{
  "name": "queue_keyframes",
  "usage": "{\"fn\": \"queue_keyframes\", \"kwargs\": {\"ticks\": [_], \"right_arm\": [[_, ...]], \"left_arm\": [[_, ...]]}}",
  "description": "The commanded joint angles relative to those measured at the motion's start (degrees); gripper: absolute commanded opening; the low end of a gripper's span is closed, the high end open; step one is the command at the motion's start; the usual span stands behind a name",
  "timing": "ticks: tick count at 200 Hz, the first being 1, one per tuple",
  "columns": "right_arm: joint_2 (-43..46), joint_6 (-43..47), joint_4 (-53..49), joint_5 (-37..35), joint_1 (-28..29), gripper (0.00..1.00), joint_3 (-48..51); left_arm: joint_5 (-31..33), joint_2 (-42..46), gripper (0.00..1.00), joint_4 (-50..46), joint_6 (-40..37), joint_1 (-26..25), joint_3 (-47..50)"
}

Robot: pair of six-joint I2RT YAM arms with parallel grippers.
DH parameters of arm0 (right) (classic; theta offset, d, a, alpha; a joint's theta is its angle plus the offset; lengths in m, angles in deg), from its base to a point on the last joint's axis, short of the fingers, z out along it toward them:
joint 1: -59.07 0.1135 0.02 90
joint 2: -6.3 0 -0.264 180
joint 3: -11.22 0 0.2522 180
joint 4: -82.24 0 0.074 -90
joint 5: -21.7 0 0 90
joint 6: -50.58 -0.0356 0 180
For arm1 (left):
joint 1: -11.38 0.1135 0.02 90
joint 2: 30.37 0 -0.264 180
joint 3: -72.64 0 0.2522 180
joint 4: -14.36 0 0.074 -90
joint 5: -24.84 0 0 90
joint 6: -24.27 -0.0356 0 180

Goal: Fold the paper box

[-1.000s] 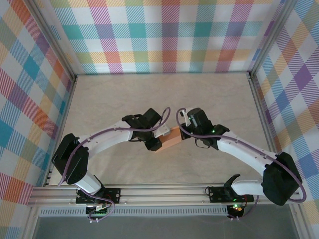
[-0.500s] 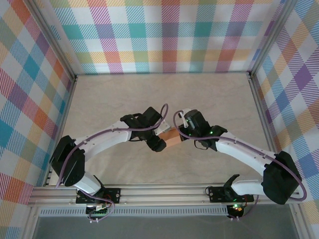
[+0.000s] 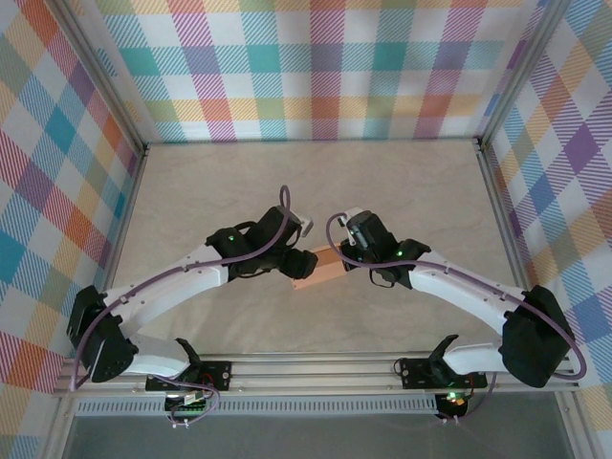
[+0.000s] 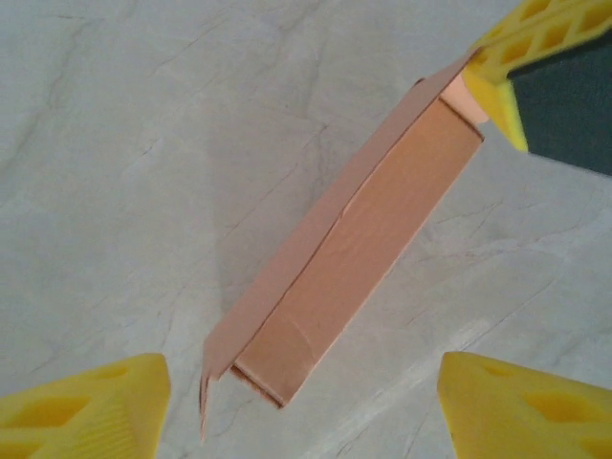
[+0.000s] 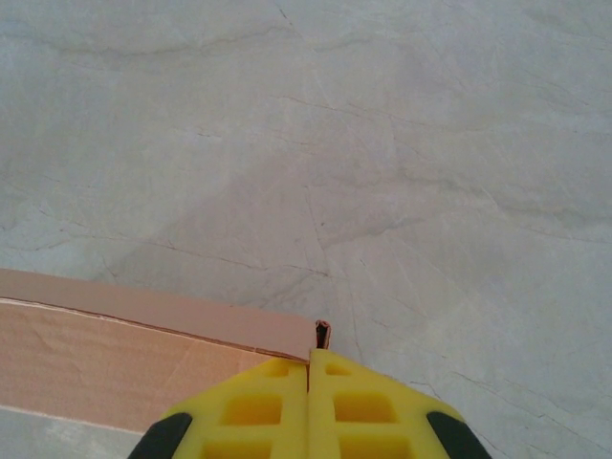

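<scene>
Changed since a second ago: left gripper drawn back off the end of the paper box farthest from the right gripper, jaws widened; left arm swung further out on that same side; box turned only slightly.

Right gripper: pressed fully together, pinching a thin end tab of the box between yellow fingers. No other contact seen.

Paper box: directly beside the right gripper, running away from it toward the left gripper. Salmon-orange card, already formed into a long, shallow shape. Long seam slightly proud. Loose flap untucked at the end far from the right gripper. Shadow on the table under it; resting or lifted, cannot tell.

Left gripper: beyond the box's far end from the right gripper, spread wide, fingers either side of that end and touching nothing.

Handling, as judged: very light, thin, easily creased; panels likely to buckle under a hard squeeze mid-span; flaps springy, apt to pop back out. Single-tab pinch probably weak against twisting, with some risk of pivoting or tearing. Best hold across folded corners or end walls, where the card is doubled; light pressure only. Loose flap to be pushed in near its crease, not at its tip.
</scene>
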Motion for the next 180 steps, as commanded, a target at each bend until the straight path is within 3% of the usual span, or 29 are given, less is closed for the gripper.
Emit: {"fn": "queue_keyframes", "kwargs": {"ticks": [1, 115, 180], "right_arm": [[-0.7, -0.6, -3.2, -0.6, 0.5, 0.0, -0.9], [-1.4, -0.5, -3.6, -0.1, 0.7, 0.0, -1.3], [-1.3, -0.8, -3.3, 0.6, 0.7, 0.0, -1.3]], "left_arm": [[4.8, 2.7, 0.63, -3.9, 3.4, 0.1, 1.7], [5.1, -3.1, 0.28, -7.7, 5.3, 2.0, -1.6], [5.3, -4.6, 0.2, -7.1, 6.3, 2.4, -1.4]]}}
